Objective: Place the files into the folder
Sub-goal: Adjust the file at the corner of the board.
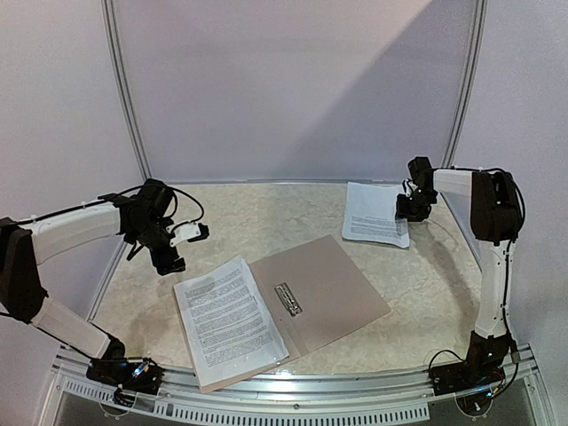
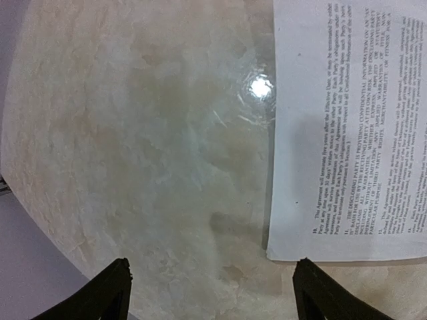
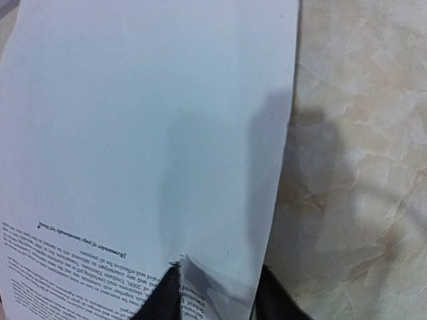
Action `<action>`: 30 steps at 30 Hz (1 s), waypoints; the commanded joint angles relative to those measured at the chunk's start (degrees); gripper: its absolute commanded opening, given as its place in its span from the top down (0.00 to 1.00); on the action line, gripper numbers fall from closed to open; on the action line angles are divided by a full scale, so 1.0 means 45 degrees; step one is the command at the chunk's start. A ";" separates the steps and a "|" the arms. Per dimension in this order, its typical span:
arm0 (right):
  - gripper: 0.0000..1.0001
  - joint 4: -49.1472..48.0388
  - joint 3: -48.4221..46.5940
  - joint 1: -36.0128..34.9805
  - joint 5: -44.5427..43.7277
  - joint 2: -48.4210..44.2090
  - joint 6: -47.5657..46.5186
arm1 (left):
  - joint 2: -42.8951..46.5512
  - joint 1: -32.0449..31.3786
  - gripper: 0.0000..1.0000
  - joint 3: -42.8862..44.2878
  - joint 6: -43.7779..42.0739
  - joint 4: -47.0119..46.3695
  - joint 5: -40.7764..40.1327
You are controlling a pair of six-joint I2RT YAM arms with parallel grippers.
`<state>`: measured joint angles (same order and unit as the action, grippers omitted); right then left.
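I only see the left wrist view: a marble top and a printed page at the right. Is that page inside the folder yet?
Observer: Yes; from above, that page lies on the left leaf of the open folder.
Visitor: Any more pages?
Observer: A second page lies on the table at the far right, outside the folder.
Visitor: Is anything touching it?
Observer: The right end effector is at its edge; paper puckers between its fingers.

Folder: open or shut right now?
Open. The folder lies spread flat, metal clip exposed at its spine, a sheet on its left leaf.
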<state>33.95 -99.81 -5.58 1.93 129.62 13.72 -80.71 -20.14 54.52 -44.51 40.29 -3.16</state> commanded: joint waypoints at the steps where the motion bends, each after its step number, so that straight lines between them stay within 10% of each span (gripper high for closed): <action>1: 0.84 0.0226 -0.0515 0.0009 -0.0877 0.0513 -0.0463 | -0.0117 -0.0120 0.14 0.0188 0.0136 0.0294 0.0238; 3: 0.99 0.0535 -0.0337 0.0021 -0.0904 0.0411 -0.0611 | -0.0094 -0.0153 0.14 0.0190 0.0116 0.0308 0.0214; 9: 1.00 0.1161 0.1256 0.0018 -0.0164 -0.1182 -0.0939 | -0.0090 -0.0247 0.14 0.0058 0.0077 0.0114 0.0200; 30: 0.71 0.2108 0.4336 -0.0032 -0.2155 -0.4686 -0.0750 | 0.0261 -0.1015 0.13 -0.0585 -0.0070 -0.0222 -0.0597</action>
<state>47.37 -81.67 -5.58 -8.40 110.85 8.73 -80.44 -23.75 53.47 -44.51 39.70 -4.80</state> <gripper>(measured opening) 0.245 0.866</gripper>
